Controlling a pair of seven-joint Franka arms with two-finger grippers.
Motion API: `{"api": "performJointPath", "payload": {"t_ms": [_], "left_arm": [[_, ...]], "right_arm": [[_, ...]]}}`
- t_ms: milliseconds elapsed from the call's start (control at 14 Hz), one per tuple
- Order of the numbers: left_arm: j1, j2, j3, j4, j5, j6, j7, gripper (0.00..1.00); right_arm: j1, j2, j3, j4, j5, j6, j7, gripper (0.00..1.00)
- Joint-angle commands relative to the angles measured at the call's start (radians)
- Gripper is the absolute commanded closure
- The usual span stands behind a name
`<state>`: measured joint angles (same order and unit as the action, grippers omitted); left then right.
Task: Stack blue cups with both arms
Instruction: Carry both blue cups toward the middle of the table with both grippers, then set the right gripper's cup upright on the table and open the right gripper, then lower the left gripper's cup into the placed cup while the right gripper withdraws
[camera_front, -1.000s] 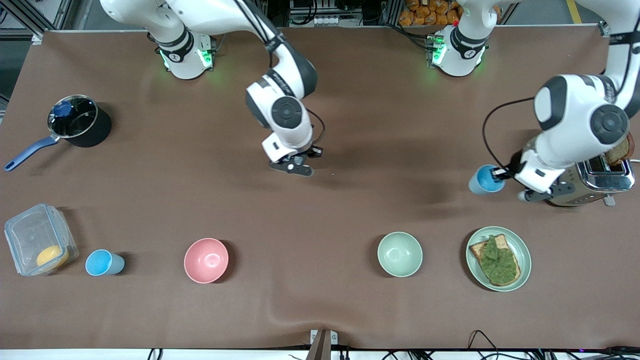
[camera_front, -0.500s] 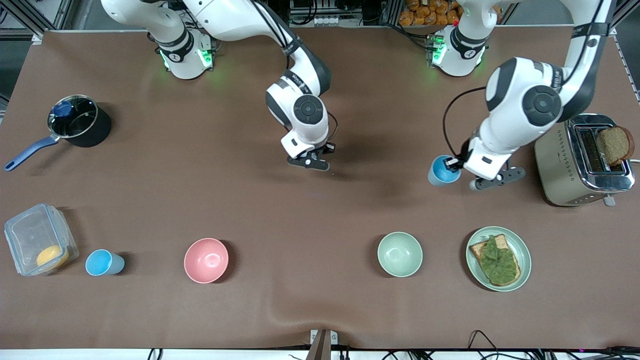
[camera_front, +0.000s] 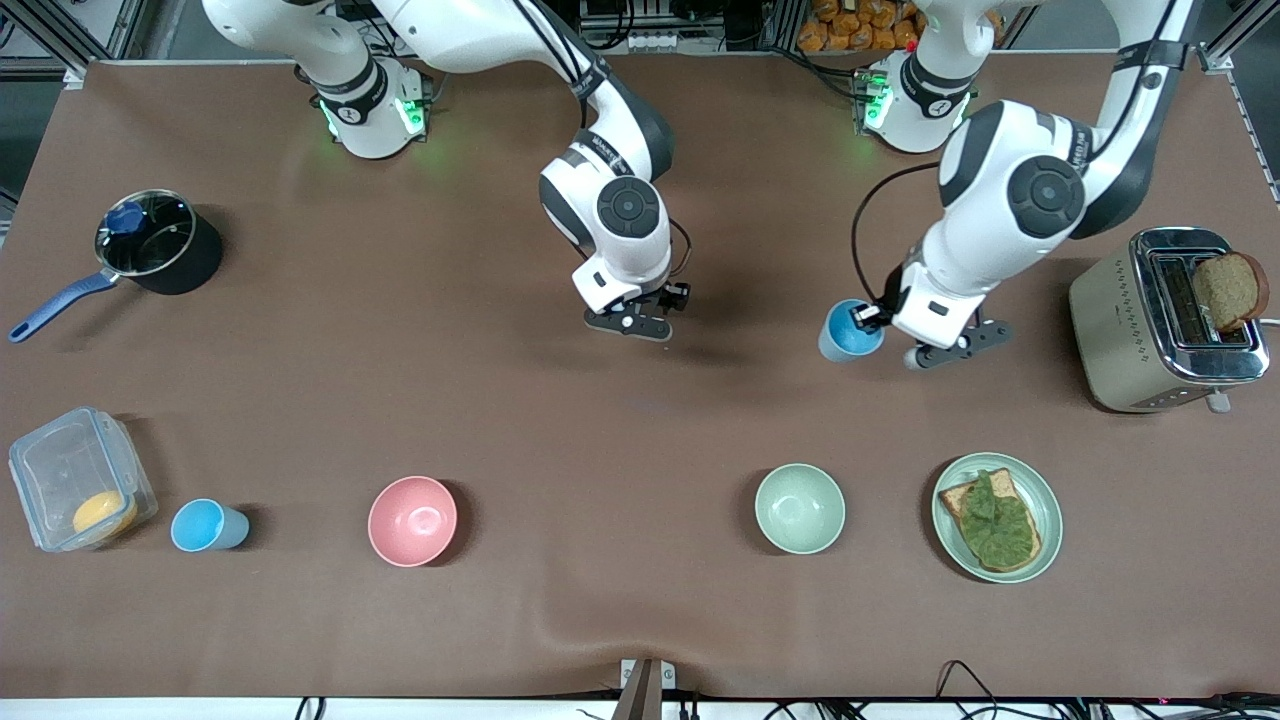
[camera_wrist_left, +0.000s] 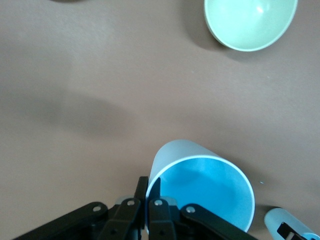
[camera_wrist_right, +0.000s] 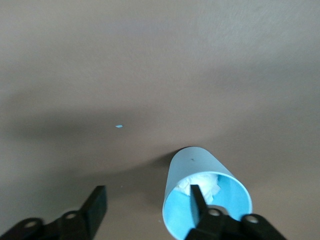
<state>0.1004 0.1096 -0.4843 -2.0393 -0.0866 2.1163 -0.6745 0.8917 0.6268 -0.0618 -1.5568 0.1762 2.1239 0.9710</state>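
My left gripper (camera_front: 870, 320) is shut on the rim of a blue cup (camera_front: 845, 336) and holds it above the table, between the toaster and the table's middle. In the left wrist view the fingers (camera_wrist_left: 142, 186) pinch the cup's wall (camera_wrist_left: 200, 180). My right gripper (camera_front: 640, 322) is open over the middle of the table. In the right wrist view (camera_wrist_right: 146, 196) one finger overlaps the mouth of a second blue cup (camera_wrist_right: 192, 172) that has white crumpled stuff in it. The arm hides this cup in the front view. A third blue cup (camera_front: 208, 525) stands beside the clear container.
A pink bowl (camera_front: 412, 520), a pale green bowl (camera_front: 799, 508) and a plate with topped toast (camera_front: 997, 517) stand in the row nearest the front camera. A toaster (camera_front: 1165, 318) is at the left arm's end. A pot (camera_front: 158, 240) and a clear container (camera_front: 75, 478) are at the right arm's end.
My left arm has carried its blue cup away from the toaster toward the table's middle. My right gripper has shifted a little toward the left arm's end.
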Motion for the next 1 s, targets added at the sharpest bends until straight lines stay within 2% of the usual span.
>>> {"api": "performJointPath", "payload": {"t_ms": [0, 214, 357, 714, 929], "left_arm": [[0.002, -0.008, -0.036, 0.025, -0.025, -0.024, -0.036, 1.00], [-0.008, 0.007, -0.092, 0.054, -0.030, -0.035, -0.111, 1.00], [-0.047, 0.054, -0.134, 0.105, -0.030, -0.038, -0.239, 1.00], [-0.255, 0.189, -0.135, 0.214, 0.007, -0.036, -0.440, 1.00], [-0.389, 0.312, -0.132, 0.332, 0.154, -0.036, -0.672, 1.00]], "right_arm": [[-0.048, -0.025, -0.004, 0.099, 0.009, -0.140, 0.002, 0.00], [-0.121, -0.073, -0.004, 0.138, 0.009, -0.237, -0.099, 0.00], [-0.196, -0.110, -0.004, 0.138, 0.009, -0.297, -0.207, 0.00], [-0.419, -0.228, -0.012, 0.138, 0.008, -0.410, -0.449, 0.00], [-0.587, -0.288, -0.012, 0.136, 0.005, -0.484, -0.649, 0.00]]}}
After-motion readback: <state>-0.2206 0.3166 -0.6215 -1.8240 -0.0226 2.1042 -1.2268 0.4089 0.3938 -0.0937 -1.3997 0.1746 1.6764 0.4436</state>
